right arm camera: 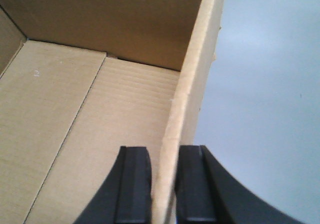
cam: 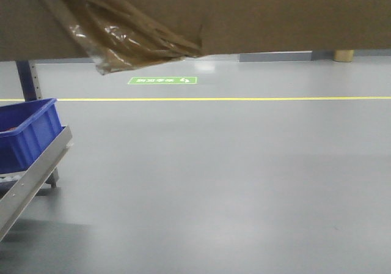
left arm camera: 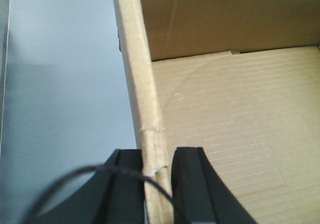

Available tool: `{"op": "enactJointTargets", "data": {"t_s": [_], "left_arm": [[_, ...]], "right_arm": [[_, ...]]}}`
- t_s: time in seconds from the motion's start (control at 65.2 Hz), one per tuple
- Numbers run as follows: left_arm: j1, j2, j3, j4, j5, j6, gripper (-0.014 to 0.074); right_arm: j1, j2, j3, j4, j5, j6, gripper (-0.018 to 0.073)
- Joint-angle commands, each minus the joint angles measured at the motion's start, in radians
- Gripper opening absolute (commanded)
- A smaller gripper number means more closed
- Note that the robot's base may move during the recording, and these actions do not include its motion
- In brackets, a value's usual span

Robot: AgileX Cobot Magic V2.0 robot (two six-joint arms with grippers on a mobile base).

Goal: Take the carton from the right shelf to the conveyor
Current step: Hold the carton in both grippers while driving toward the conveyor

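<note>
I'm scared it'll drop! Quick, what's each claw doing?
Left gripper: closed on one wall of the open brown cardboard carton.
Right gripper: closed on its opposite wall.

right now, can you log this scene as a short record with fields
held item: open brown cardboard carton, held above the grey floor, visible interior bare
left pincer: shut on carton's left wall
right pincer: shut on carton's right wall
loose: crumpled brown packing tape hanging off carton's lower edge
far left: blue plastic bin on grey metal rail frame
floor marks: yellow line, green sign
</note>
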Motion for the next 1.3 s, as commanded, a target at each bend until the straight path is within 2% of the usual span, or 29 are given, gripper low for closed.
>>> {"op": "enactJointTargets", "data": {"t_s": [0.0, 1.288], "left_arm": [[-0.003, -0.015, -0.010, 0.006, -0.031, 0.009, -0.0017], [-0.003, -0.015, -0.010, 0.015, -0.031, 0.009, -0.0017]], "right_arm": [[0.000, -0.016, 0.000, 0.001, -0.035, -0.021, -0.0060], [0.000, -0.016, 0.000, 0.001, -0.035, -0.021, -0.0060]]}}
